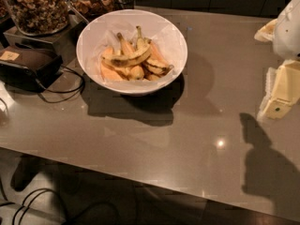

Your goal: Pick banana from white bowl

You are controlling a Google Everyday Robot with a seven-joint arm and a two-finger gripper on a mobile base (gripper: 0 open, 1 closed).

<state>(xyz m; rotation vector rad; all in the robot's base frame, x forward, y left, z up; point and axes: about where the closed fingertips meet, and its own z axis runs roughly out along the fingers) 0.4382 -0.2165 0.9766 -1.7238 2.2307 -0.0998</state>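
Glossy countertop (164,144) holds smooth white bowl (174,37) of curved bananas (129,60); cream tool (281,90) at right, grip indiscernible.

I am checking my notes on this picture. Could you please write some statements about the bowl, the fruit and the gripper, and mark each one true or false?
1. The large round white bowl holds several yellow bananas with brown marks. True.
2. The robot's pale gripper is inside the bowl, touching a banana. False: it is at the right edge of the view, over the grey-brown countertop, well apart from the bowl.
3. Glass jars of nuts stand behind the bowl, to its left in the view. True.
4. The bowl lies tipped on its side. False: it stands upright on the countertop.
5. A dark box lies left of the bowl. True.
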